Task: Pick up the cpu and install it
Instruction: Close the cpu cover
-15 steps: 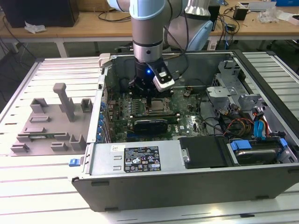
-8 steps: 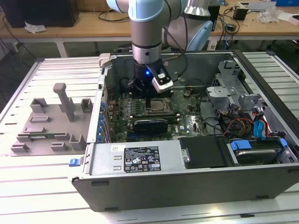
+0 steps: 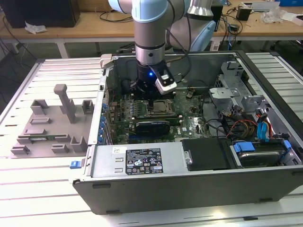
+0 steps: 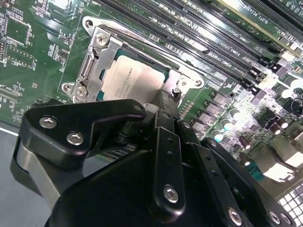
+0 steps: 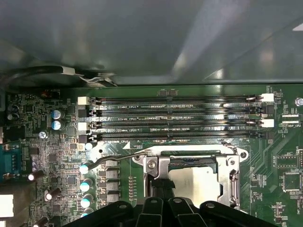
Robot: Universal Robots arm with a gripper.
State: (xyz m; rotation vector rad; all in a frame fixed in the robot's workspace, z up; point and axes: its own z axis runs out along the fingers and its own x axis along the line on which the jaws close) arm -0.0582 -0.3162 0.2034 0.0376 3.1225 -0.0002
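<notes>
The cpu (image 4: 130,78) (image 5: 195,183), a flat silver square, lies inside the motherboard socket (image 3: 161,108), framed by the socket's metal frame (image 4: 97,45) (image 5: 158,165). My gripper (image 4: 166,97) (image 5: 163,185) (image 3: 150,98) is shut with nothing in it. Its black fingertips (image 5: 160,188) are pressed together at the socket's edge, right beside the cpu; whether they touch the frame is hard to tell. The thin wire socket lever (image 5: 111,159) juts out beside the frame. My own black linkage hides part of the socket in both wrist views.
The motherboard (image 3: 189,124) sits in an open computer case (image 3: 142,163) on a slatted table. Memory slots (image 5: 175,120) run along one side of the socket. Drive cages and cables (image 3: 246,123) fill the exterior view's right; a grey fixture (image 3: 52,125) stands on its left.
</notes>
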